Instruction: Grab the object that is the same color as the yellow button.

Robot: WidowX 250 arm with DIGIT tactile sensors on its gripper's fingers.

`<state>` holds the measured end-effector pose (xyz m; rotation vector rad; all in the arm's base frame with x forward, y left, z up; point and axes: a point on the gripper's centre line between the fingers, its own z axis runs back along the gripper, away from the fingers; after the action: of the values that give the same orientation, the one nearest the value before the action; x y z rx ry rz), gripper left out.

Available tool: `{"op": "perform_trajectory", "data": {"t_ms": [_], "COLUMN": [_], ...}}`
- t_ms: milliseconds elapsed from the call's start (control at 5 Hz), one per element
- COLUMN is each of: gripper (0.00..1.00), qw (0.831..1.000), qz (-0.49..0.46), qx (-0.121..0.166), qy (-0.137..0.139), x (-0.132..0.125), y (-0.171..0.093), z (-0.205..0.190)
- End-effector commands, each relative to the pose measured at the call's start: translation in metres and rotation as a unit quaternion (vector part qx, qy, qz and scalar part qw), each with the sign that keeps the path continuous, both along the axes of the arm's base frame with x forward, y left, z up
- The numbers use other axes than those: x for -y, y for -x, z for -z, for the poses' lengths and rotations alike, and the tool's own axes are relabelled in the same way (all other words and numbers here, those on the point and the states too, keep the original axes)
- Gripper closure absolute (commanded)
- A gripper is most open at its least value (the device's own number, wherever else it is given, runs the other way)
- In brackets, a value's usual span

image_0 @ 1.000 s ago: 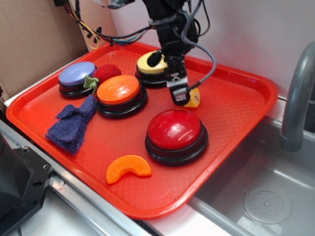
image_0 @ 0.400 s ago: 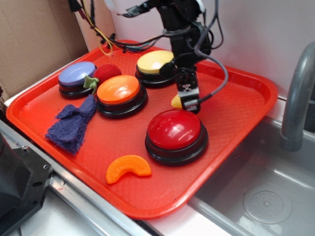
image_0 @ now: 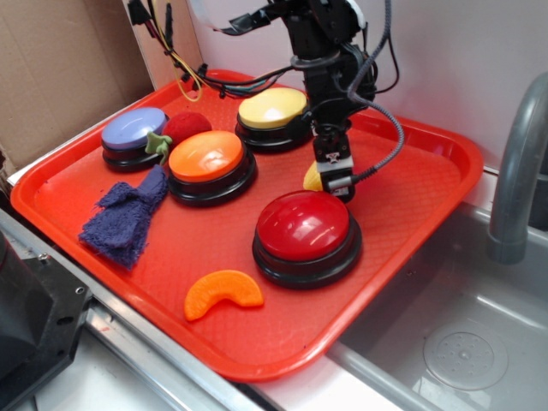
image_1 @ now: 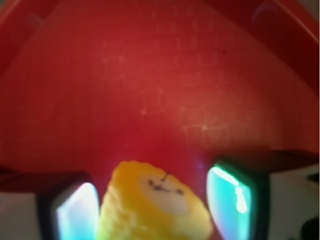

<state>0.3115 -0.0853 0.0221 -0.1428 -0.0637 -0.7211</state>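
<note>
Since a second ago the arm has swung rightward off the yellow button (image_0: pixel 272 108), and the tool (image_0: pixel 336 180) now sits just behind the red button (image_0: pixel 306 225), with the corn showing on its left side instead of its right.

Largest first: the red tray (image_0: pixel 428 184) carries everything. On it stand four big buttons, the red one nearest, the orange button (image_0: pixel 205 156) and the yellow one behind, a lavender button (image_0: pixel 134 129) at far left. A blue rag (image_0: pixel 127 214) lies in front of those, an orange slice (image_0: pixel 223 291) near the front rim.

Smallest is the corn cob (image_1: pixel 155 205): the wrist view shows it between the two pads (image_1: pixel 232 200), pale flat end up, with a gap on each side, so the jaws stand narrow-open and straddle it without gripping. I judge the step to be final alignment for the grasp. Next calls for closing squarely on the ribbed sides, then lifting clear of the red button.
</note>
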Motion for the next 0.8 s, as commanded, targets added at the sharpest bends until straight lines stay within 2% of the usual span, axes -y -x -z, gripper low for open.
{"op": "perform_trajectory", "data": {"t_ms": [0,200,400,600], "gripper": [1.00,1.00,1.00,1.00], "qw": [0.999,0.997,0.989,0.981], "qz": [-0.038,-0.082,-0.143,-0.185], "qx": [0.003,-0.012,-0.008,-0.010], "qy": [0.003,-0.007,-0.018,-0.050], "x": [0.007,-0.001,-0.013,-0.022], "y": [-0.003,0.001,0.010,0.022], "z": [-0.014,-0.026,-0.052,-0.078]}}
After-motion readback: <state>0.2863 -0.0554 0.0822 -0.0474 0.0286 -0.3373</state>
